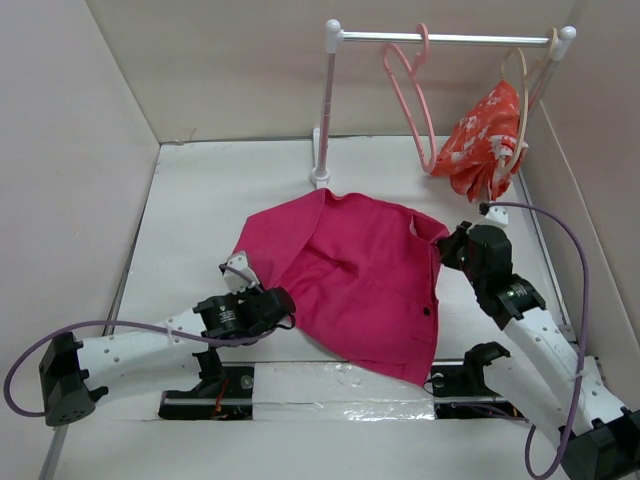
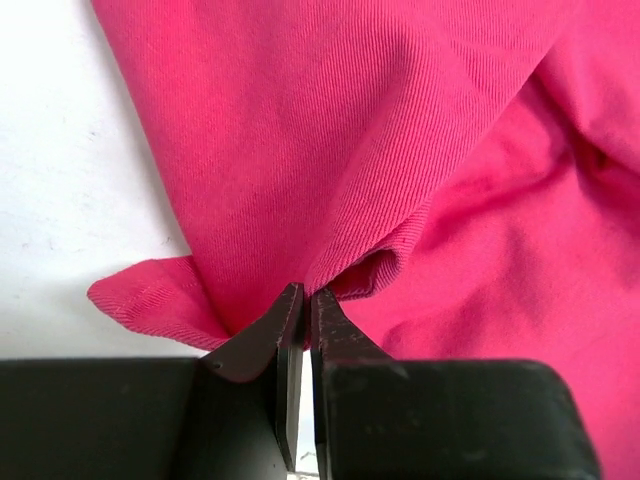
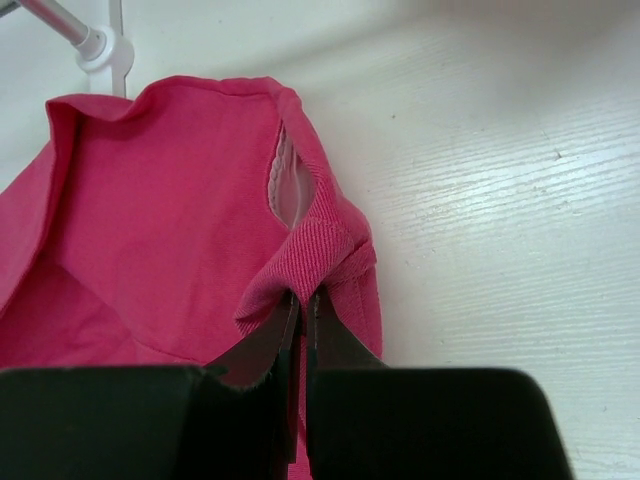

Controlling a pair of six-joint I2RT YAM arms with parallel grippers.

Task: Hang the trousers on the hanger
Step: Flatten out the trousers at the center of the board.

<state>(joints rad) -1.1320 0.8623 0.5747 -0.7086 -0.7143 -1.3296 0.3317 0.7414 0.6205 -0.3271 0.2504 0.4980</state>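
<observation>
Trousers (image 1: 350, 280) lie spread and rumpled across the middle of the white table (image 1: 190, 210). Their far edge comes near the foot of the rack post (image 1: 320, 175), and their near edge reaches the strip by the arm bases. The left gripper (image 1: 287, 305) sits at the cloth's left edge, its jaws pressed together on a raised fold of the trousers, just beside a hem corner (image 2: 140, 295) that lies flat on the table. The right gripper (image 1: 447, 245) is at the right edge, its jaws clamped on a thick ribbed rim of the trousers, with pale lining (image 3: 287, 185) showing just beyond. The hanger (image 1: 428, 155) hangs by its hook from the rail (image 1: 460, 38) at the back, well apart from the trousers and just left of a floral garment (image 1: 480, 135) on a beige hanger (image 1: 521, 100). Bare table lies left of the cloth and behind it up to the rack. On the right, a wide stretch of bare table separates the cloth from the side wall (image 1: 600, 200).
</observation>
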